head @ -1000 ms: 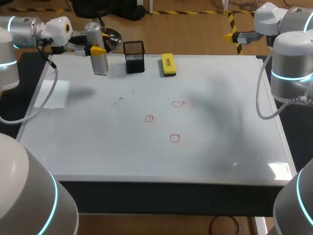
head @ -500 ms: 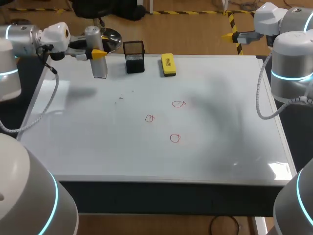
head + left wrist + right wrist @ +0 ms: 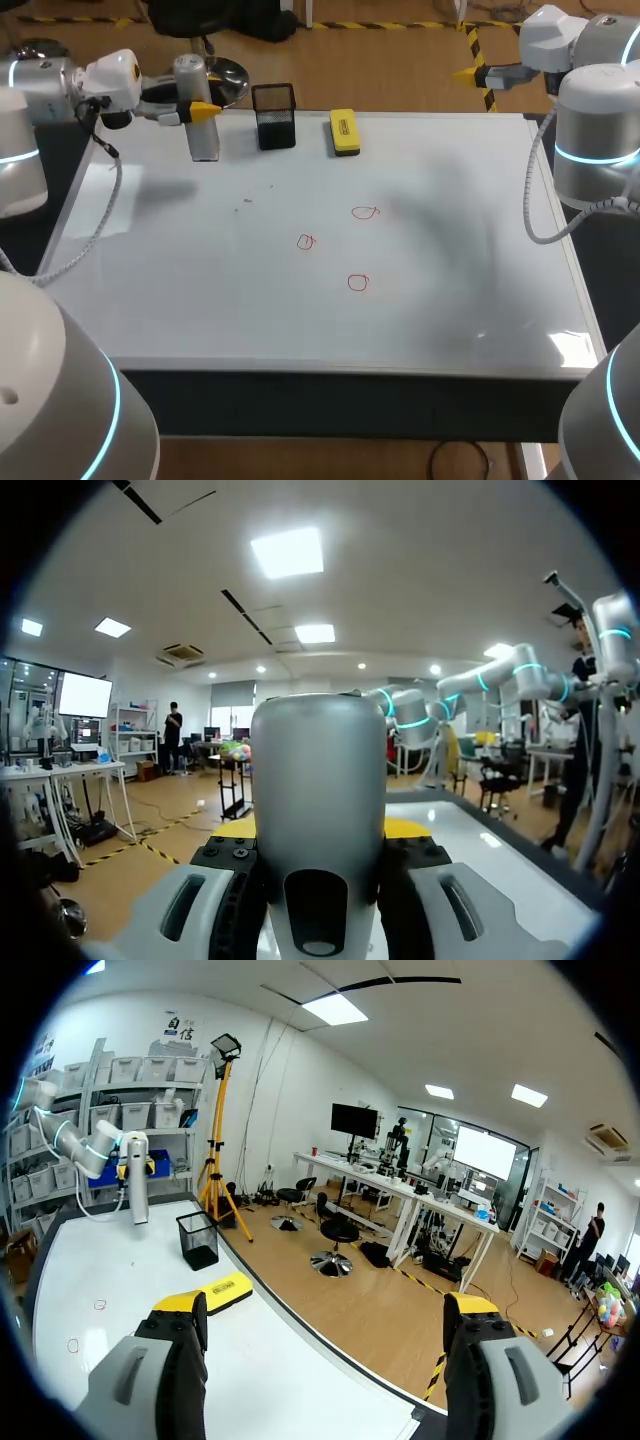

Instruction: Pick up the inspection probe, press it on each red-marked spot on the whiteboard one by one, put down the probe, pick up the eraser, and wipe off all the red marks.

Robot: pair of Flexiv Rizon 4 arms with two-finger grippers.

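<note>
1 inspection probe (image 3: 204, 130) is held upright just beside the black mesh pen holder (image 3: 274, 116), on the left arm's side. It is clamped between the closed fingers of the left gripper (image 3: 197, 106). The yellow eraser (image 3: 344, 132) lies just beside the holder on the opposite side. 3 red marks (image 3: 306, 241) are drawn on the whiteboard (image 3: 450, 300), nearer the robot than the holder. The right gripper (image 3: 325, 1310) is spread wide with nothing held, well apart from the holder. The holder could be clipped if the probe is swung low toward the marks, and ink could be smeared by a tilted press.
</note>
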